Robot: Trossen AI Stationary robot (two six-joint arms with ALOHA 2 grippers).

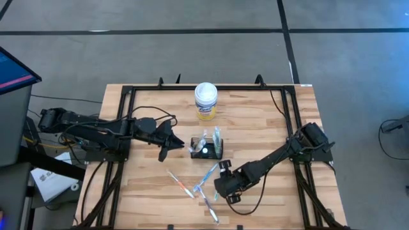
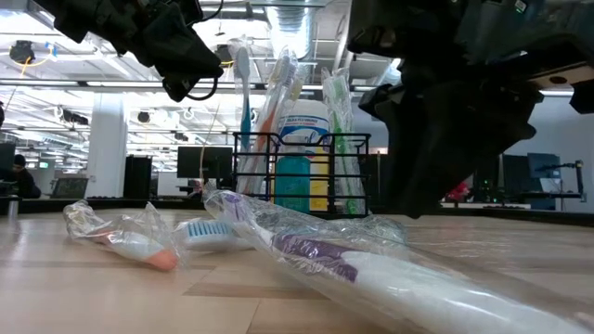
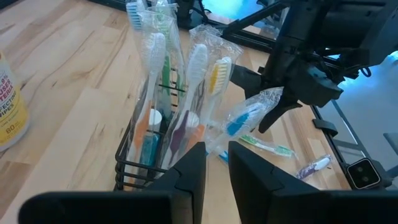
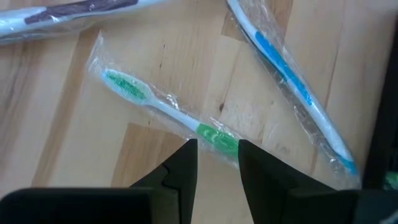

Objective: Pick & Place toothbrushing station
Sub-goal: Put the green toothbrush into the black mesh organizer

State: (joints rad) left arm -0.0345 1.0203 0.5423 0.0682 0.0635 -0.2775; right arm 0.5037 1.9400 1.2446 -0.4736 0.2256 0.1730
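Over the counter (image 1: pixel 255 121), the right gripper (image 4: pixel 217 163) hovers, jaws parted, above a wrapped green toothbrush (image 4: pixel 168 112); the left gripper (image 3: pixel 216 163), jaws released, faces the wire-mesh toothbrush holder (image 3: pixel 140 168).

Even, bright overhead light fills the scene. In the high view the desk (image 1: pixel 255 121) is uniformly lit, with only short, soft shadows close under the arms and at the 6 o'clock side of the white canister (image 1: pixel 206 101).

The low view looks into the lit room, where ceiling strip lights (image 2: pixel 111 85) glare at 10 o'clock. Against them both arms read as near-black silhouettes. The nearest wrapped toothbrush (image 2: pixel 371 269), toward 5 o'clock, is soft and out of focus, and its plastic wrap carries white highlights.

In the left wrist view the wrappers (image 3: pixel 186 93) glint, and a blue-white glow sits at 12 o'clock.

In the right wrist view the green toothbrush (image 4: pixel 168 112) is fairly sharp, while the dark fingers at 6 o'clock are blurred.
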